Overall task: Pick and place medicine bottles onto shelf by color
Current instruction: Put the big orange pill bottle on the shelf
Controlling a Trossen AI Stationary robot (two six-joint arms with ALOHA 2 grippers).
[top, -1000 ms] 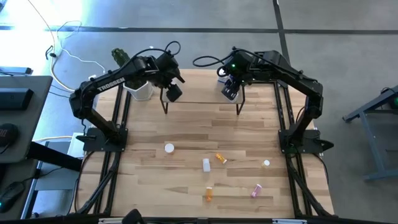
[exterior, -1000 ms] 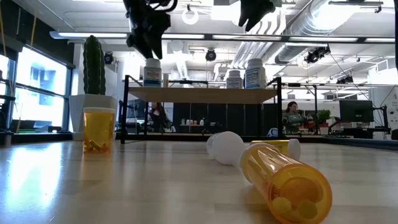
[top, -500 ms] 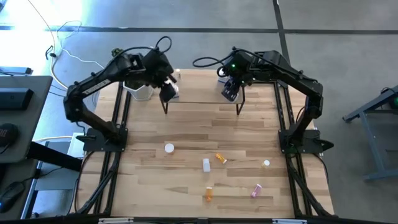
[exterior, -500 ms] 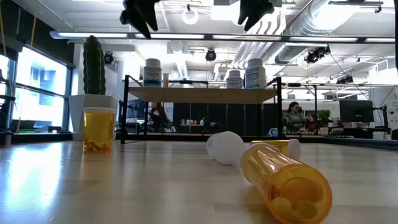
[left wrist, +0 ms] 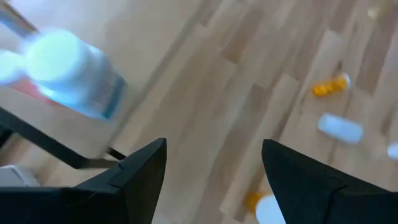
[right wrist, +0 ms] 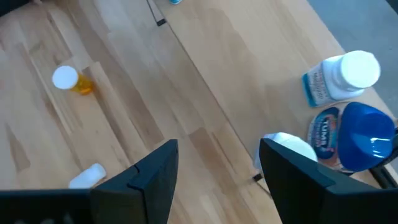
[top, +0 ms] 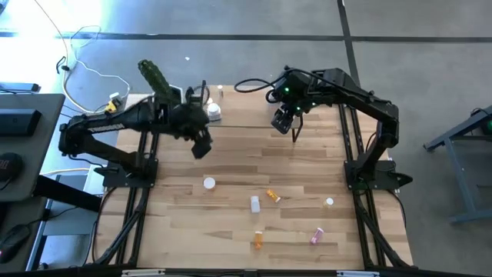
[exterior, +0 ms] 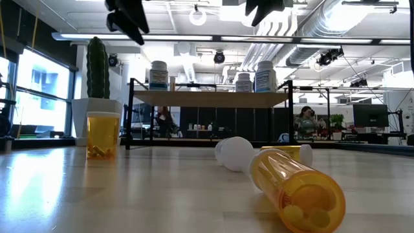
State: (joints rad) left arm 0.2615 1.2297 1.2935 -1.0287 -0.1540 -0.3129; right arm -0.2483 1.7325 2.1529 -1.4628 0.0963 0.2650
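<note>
Above table, left end effector (top: 201, 148) (apparently empty) hovers.

Beyond the wooden surface (exterior: 97, 194) lies an open office with an exposed ceiling, where silver ducts (exterior: 284, 29) and pipes run overhead. Tall windows (exterior: 29, 97) on the left let in bright daylight. A person (exterior: 303, 120) sits at a desk near a dark monitor (exterior: 370, 116). From above, the floor (top: 430, 46) is grey concrete, with white cables (top: 84, 65) trailing across it.
</note>
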